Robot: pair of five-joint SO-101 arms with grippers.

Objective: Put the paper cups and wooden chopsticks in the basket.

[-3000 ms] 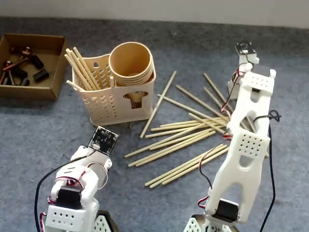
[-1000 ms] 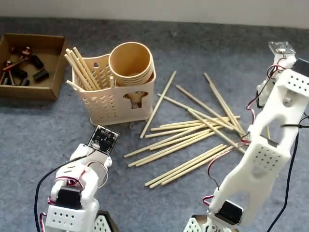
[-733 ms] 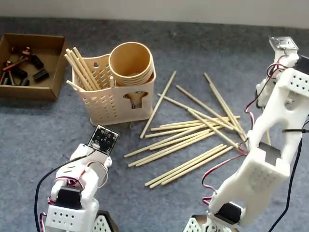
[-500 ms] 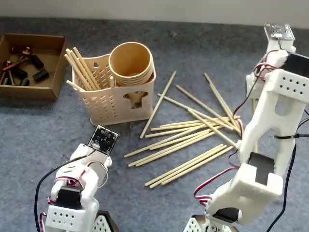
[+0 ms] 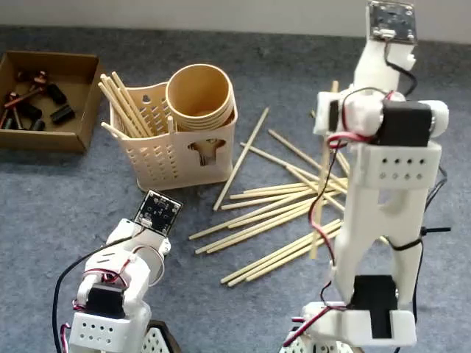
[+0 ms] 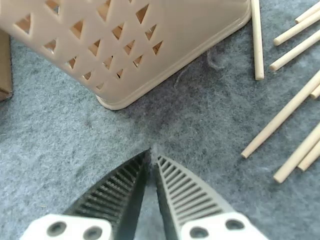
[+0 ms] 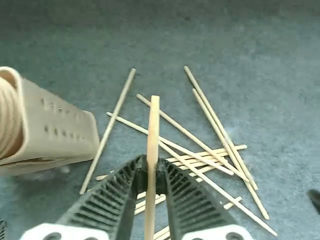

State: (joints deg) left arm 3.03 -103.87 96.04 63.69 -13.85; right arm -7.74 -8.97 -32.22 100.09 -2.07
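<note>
The right gripper [image 7: 150,165] hangs over the table's middle, jaws pinched on one pale wooden chopstick [image 7: 152,125] that juts past the fingertips. Loose wooden chopsticks [image 5: 265,213] lie scattered on the grey felt table [image 5: 59,198]. Towards the far-left corner, the cream perforated plastic basket [image 5: 176,158] holds stacked tan paper cups [image 5: 200,95]. Just beside its near wall is the left gripper [image 6: 151,156], jaws drawn together, seemingly empty.
</note>
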